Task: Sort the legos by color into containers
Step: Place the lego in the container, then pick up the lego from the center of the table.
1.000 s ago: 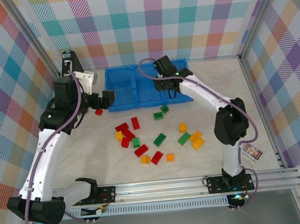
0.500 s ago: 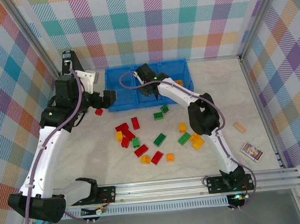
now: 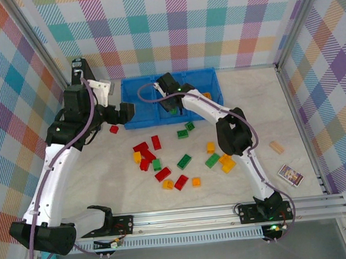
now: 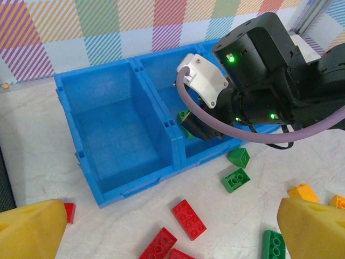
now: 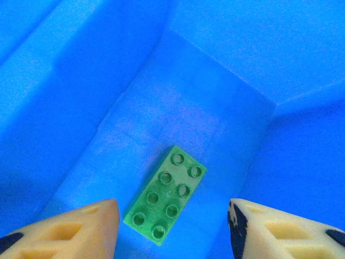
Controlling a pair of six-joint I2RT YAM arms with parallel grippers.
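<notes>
Legos (image 3: pixel 184 161) in red, green and yellow-orange, most lying loose on the worktop (image 3: pixel 248 99) in front of the containers (image 3: pixel 138 105), a blue tray of three adjoining bins. The right arm (image 3: pixel 210 105) extends over the middle bin (image 5: pixel 178 124). The right jaws stand spread, their pads (image 5: pixel 64 229) on either side of a green lego (image 5: pixel 165 195) that lies flat, studs up, on the bin floor and is touched by neither pad. In the left wrist view this brick is partly hidden behind the right arm. One orange lego (image 3: pixel 207 95) lies in the right bin. The left jaws hang spread just beside the tray's near left corner, pinching nothing, with a single red lego (image 3: pixel 113 129) on the worktop near them. A printed card (image 3: pixel 290 174) lies well apart at the right.
</notes>
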